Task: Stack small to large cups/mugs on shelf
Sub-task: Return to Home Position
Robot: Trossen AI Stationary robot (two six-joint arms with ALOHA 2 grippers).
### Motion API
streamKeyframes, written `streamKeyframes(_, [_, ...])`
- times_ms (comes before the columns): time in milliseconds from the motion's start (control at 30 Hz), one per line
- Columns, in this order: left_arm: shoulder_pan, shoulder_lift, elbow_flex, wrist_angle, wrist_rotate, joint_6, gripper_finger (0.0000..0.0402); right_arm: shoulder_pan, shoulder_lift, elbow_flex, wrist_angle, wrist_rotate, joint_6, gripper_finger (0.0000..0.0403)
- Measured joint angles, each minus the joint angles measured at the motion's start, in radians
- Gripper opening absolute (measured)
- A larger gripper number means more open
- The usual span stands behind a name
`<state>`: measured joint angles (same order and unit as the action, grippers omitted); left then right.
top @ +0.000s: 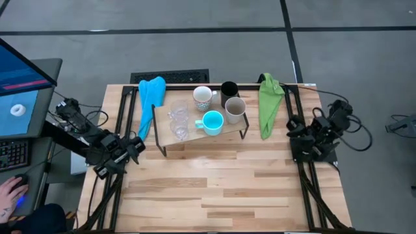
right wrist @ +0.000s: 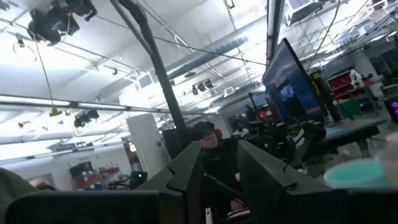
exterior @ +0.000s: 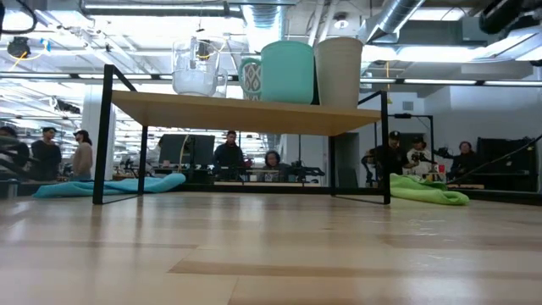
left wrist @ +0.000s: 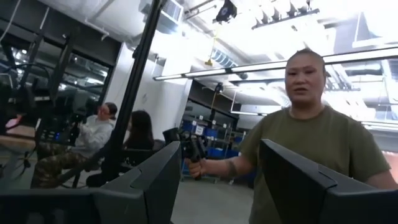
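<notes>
The shelf (top: 195,133) stands mid-table, a light board on a black wire frame (exterior: 103,135). On its board stand two clear glasses (top: 179,119), the turquoise mug (top: 212,121) and the beige-grey mug (top: 235,109). The white mug (top: 203,97) and the black cup (top: 229,90) sit at its far edge. In the low view the glasses (exterior: 196,68), turquoise mug (exterior: 286,72) and beige-grey mug (exterior: 339,70) show on top; the black cup is hidden. My left gripper (top: 133,148) waits open at the table's left edge, and my right gripper (top: 296,130) mostly shut at the right edge.
A blue cloth (top: 151,101) lies left of the shelf and a green cloth (top: 268,104) right of it. Bare tabletop (top: 214,188) stretches from the shelf to the near edge. People stand and sit in the room beyond; a hand (top: 12,192) rests at a desk on the left.
</notes>
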<state>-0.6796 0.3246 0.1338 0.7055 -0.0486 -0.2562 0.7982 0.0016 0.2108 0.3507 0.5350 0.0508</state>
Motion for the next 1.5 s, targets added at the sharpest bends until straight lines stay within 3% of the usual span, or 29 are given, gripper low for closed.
streamKeyframes(167, [0.0,-0.066,-0.116,0.06,-0.006,-0.019,0.021,-0.002,0.002,-0.089,0.104,0.014,-0.003,0.0126])
streamKeyframes(333, [0.0,-0.172,-0.123,-0.04,-0.016,0.003,0.021,-0.002,0.001,-0.136,0.11,0.01,0.023,0.0126])
streamKeyframes(500, [-0.001,-0.278,-0.123,-0.291,-0.049,0.012,0.021,0.0,0.001,-0.202,0.078,-0.062,-0.04,0.0126])
streamKeyframes(600, [-0.001,-0.323,-0.124,-0.452,-0.084,0.011,0.021,-0.002,0.003,-0.204,-0.047,-0.059,-0.003,0.0126])
streamKeyframes(833, [-0.002,-0.323,-0.124,-0.65,-0.091,0.05,0.021,-0.009,0.001,-0.204,-0.219,-0.06,-0.049,0.0126])
streamKeyframes(1033, [-0.002,-0.321,-0.125,-0.661,-0.03,0.152,0.021,-0.009,0.001,-0.204,-0.277,-0.059,-0.056,0.0126])
streamKeyframes(1500, [-0.002,-0.321,-0.126,-0.664,-0.017,0.163,0.021,-0.009,0.001,-0.205,-0.278,-0.058,-0.057,0.0126])
